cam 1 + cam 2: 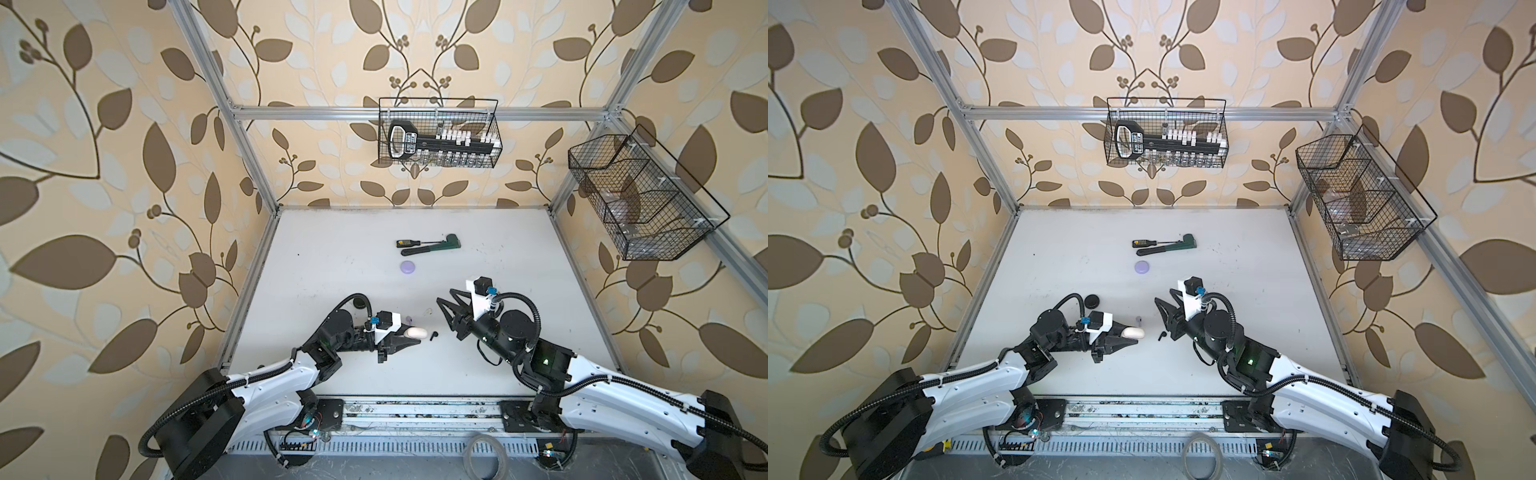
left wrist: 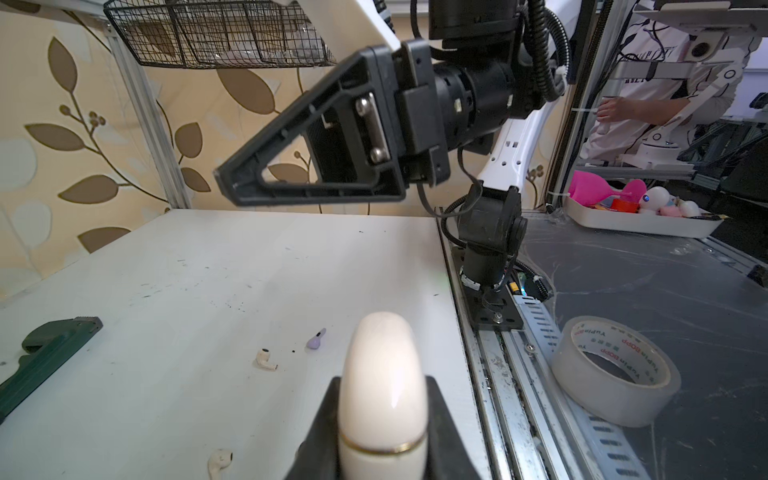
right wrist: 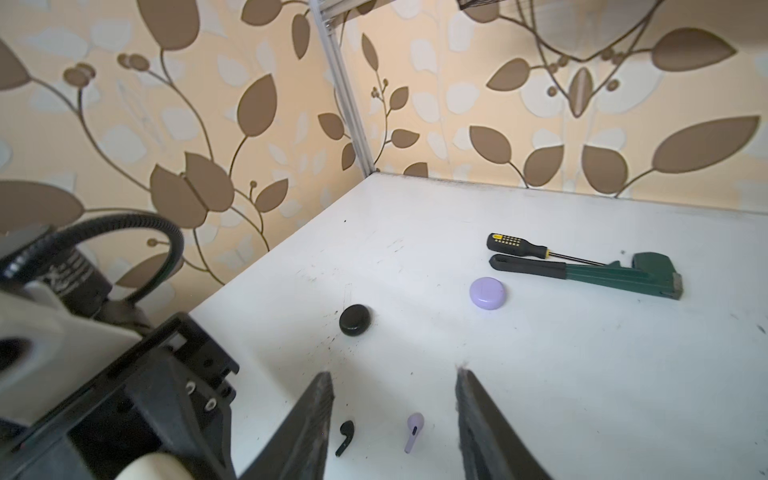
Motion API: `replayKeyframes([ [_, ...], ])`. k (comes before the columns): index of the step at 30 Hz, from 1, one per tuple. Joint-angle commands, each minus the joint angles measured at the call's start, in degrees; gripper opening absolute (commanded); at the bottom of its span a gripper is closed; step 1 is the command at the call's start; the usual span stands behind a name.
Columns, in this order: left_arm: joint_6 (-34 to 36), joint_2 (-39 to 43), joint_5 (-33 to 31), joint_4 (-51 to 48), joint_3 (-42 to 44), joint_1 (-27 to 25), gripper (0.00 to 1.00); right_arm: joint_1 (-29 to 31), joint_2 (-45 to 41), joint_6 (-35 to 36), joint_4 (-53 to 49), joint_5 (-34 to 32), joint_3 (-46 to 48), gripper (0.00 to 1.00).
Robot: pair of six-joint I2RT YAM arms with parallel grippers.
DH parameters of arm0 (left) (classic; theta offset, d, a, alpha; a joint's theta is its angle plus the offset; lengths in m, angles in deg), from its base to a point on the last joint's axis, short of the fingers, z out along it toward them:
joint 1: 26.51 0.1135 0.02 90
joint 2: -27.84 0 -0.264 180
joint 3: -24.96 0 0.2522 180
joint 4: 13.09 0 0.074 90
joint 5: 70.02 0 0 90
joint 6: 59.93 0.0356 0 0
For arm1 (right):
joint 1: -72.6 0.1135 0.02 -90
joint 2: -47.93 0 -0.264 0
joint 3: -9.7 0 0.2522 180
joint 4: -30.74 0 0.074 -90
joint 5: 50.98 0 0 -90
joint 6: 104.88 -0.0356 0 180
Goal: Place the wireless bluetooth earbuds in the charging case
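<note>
The left gripper [image 1: 411, 337] was clamped on the white case [image 1: 417, 332], fingers pressed to its two flanks, the rounded end poking out past the tips toward the right arm. A thin gold band ringed the case near the grip. It hung well clear of the table [image 1: 332, 257].

The black earbud [image 1: 433, 336] lay on the table just off the case's rounded end. The lavender earbud [image 1: 409, 319] lay just beside the case on its back-wall side, not touching. A white earbud [image 2: 265, 360] lay a little farther out on that same side, and a second white earbud [image 2: 219, 461] nearer the left wrist. The right gripper [image 3: 395, 372] hung above the table beyond the case's rounded end, fingers spread fairly wide with nothing between them; the black and lavender earbuds showed on the table below the gap. The black case [image 3: 354, 319] sat near the white case, back along the left arm. The lavender case [image 1: 407, 267], shut, lay well apart toward the back wall, and the screwdriver [image 1: 409, 242] and wrench [image 1: 432, 246] lay side by side farther still.
</note>
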Motion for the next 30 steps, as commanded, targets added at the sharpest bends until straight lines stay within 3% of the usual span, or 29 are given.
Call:
replayKeyframes([
  [1,-0.4,0.0,-2.4,6.6,1.2,-0.4,0.00,-2.3,-2.4,-14.0,-10.8,-4.4,-2.7,0.47],
  [5,-0.7,1.5,-6.4,7.8,2.9,-0.4,0.00,-6.9,-4.5,-21.1,-17.1,1.9,-2.5,0.46],
  [12,-0.7,2.5,-6.1,7.3,2.9,-0.5,0.00,-5.5,-5.7,-23.2,-22.8,2.0,-1.9,0.49],
  [15,-0.8,2.2,-5.9,7.9,2.9,-0.4,0.00,-0.1,-3.8,-17.8,-18.5,4.8,-1.8,0.54],
  [21,-0.6,2.2,-4.3,6.3,2.0,-0.4,0.00,14.0,2.1,-6.5,-5.3,6.5,-1.5,0.54],
  [25,-0.6,2.1,-3.5,5.8,1.7,-0.4,0.00,21.1,6.4,-1.9,-4.9,0.8,-4.5,0.54],
  [30,-0.2,2.0,-1.2,5.0,1.1,-0.4,0.00,22.3,10.4,-2.3,-7.2,-6.0,-6.8,0.53],
])
